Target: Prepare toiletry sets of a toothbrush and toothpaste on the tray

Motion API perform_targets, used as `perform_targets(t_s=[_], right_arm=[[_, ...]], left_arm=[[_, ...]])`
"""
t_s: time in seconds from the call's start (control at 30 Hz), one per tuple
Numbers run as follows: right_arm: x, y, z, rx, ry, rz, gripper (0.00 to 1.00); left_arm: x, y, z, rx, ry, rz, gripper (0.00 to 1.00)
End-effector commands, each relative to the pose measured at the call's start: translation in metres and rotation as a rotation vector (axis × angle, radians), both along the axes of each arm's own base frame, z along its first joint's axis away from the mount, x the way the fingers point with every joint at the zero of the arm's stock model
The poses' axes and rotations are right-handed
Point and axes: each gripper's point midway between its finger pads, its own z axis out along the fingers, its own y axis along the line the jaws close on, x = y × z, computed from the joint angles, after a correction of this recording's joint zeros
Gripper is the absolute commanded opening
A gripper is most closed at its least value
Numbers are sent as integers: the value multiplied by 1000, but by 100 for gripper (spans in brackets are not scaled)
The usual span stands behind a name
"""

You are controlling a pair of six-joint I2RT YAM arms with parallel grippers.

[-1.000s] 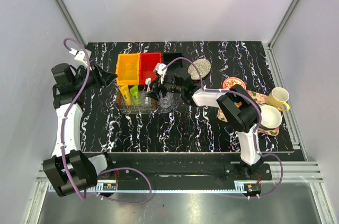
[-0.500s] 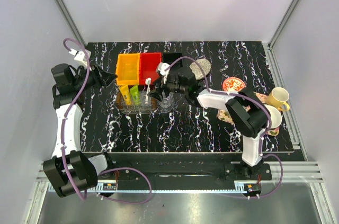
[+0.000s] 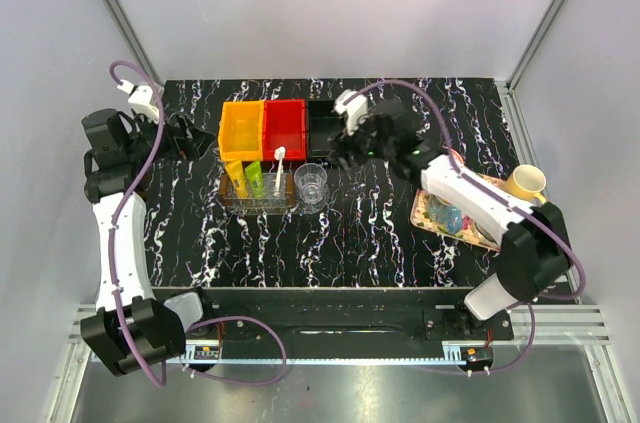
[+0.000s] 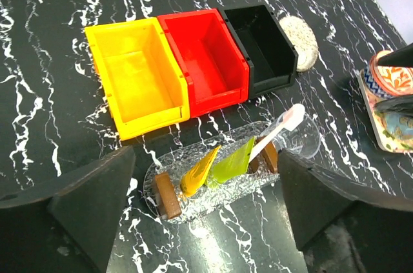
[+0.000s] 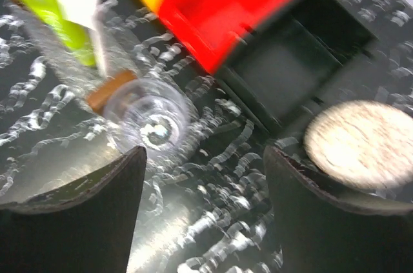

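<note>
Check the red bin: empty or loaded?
Empty. The left wrist view looks straight into the red bin and shows only bare red floor and walls; the top view agrees.

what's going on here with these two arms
A yellow tube, a green tube and a toothbrush lie on the clear tray, with a cup beside it. Neither arm holds anything. The right arm hovers by the black bin and the left arm by the yellow bin, both with jaws open.
</note>
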Motion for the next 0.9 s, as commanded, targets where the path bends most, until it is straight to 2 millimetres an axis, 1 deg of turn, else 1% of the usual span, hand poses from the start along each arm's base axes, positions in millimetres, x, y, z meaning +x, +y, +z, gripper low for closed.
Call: perform_targets(t_s=[0.0,0.03,0.07,0.1,0.13,0.17,0.23,0.27,0.33,0.37,0.47,0.5,0.53,0.6,0.7,0.73,0.77,0.8,0.87], right_arm=[[14,-91,47,-81,-6,-235,82],[24,-114,62,-72,-30,-289,85],[26,-133,78,-63,-65,-345,91],[30,-150,88,-57,-89,-404,99],[33,-164,97,-37,-96,-467,100],[35,-193,112,-34,-132,-574,100],[30,-216,122,-43,-172,-677,100],[22,-233,136,-43,-215,-760,100],[15,-248,142,-49,-240,-831,100],[7,-260,153,-42,-269,-887,100],[-6,-275,170,-16,-315,-958,100],[-8,-277,174,-8,-322,-970,100],[-11,-279,180,2,-334,-981,100],[-12,-283,184,20,-340,-1012,100],[-11,-287,192,65,-341,-1055,100],[-11,-287,196,84,-345,-1061,100],[-9,-286,197,96,-342,-1063,100],[-8,-283,198,119,-334,-1063,100],[-4,-280,202,135,-329,-1058,100]], left_arm=[[0,18,36,65,-92,113,99],[0,19,39,43,-89,130,99],[1,20,42,39,-93,144,99],[2,20,44,23,-93,154,99],[2,22,46,15,-91,164,99],[4,24,45,7,-83,182,99],[6,25,48,-14,-61,202,99],[7,28,49,-17,-52,218,99],[7,31,53,-8,-46,236,99],[7,32,54,-4,-48,245,99],[3,38,64,30,-90,274,99],[0,38,70,42,-112,281,99],[-1,40,70,50,-118,294,99],[-3,42,72,73,-141,302,99],[-5,43,69,71,-144,314,99],[-5,38,67,59,-145,293,99],[-6,36,59,41,-127,287,99],[-7,33,62,39,-143,281,99],[-9,31,59,43,-149,275,99]])
